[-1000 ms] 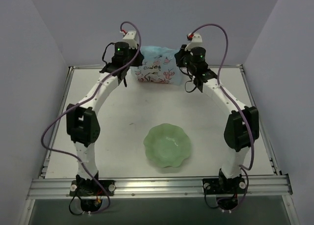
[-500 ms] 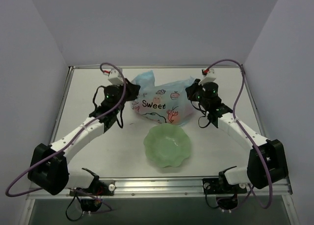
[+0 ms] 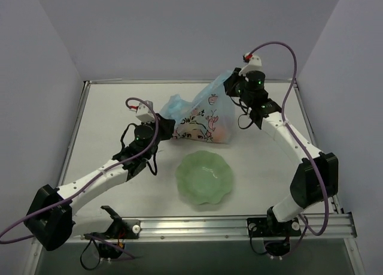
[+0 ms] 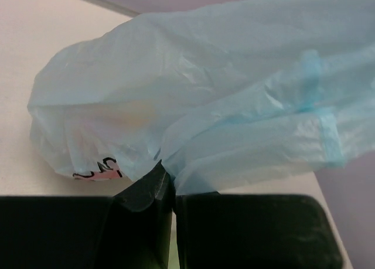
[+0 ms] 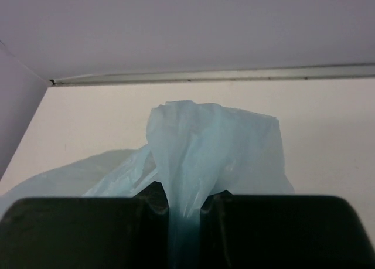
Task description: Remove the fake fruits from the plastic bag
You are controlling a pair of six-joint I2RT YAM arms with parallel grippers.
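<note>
Looking down on a white table (image 3: 119, 107), boxed in by pale lavender walls (image 3: 179, 29) at the left, back and right, with a metal rail (image 3: 191, 227) running along the near edge. Finding bare surface stretching across the back-left corner and down the left side, and more at the front right.

Noting the plastic bag (image 3: 200, 116) lying right of centre toward the back, slung between both arms, right corner held higher than left. Noting a pale green scalloped bowl (image 3: 204, 177) sitting just in front of it, not touching.

Seeing the left gripper (image 4: 170, 190) pinching a fold of the bag's light-blue film, fingers clamped tight. Seeing the right gripper (image 5: 184, 207) squeezing a gathered tuft of the same film, up near the back-right edge.

Possibly glimpsing an orange-pink shape (image 4: 132, 119) through the film, too blurred for naming.
</note>
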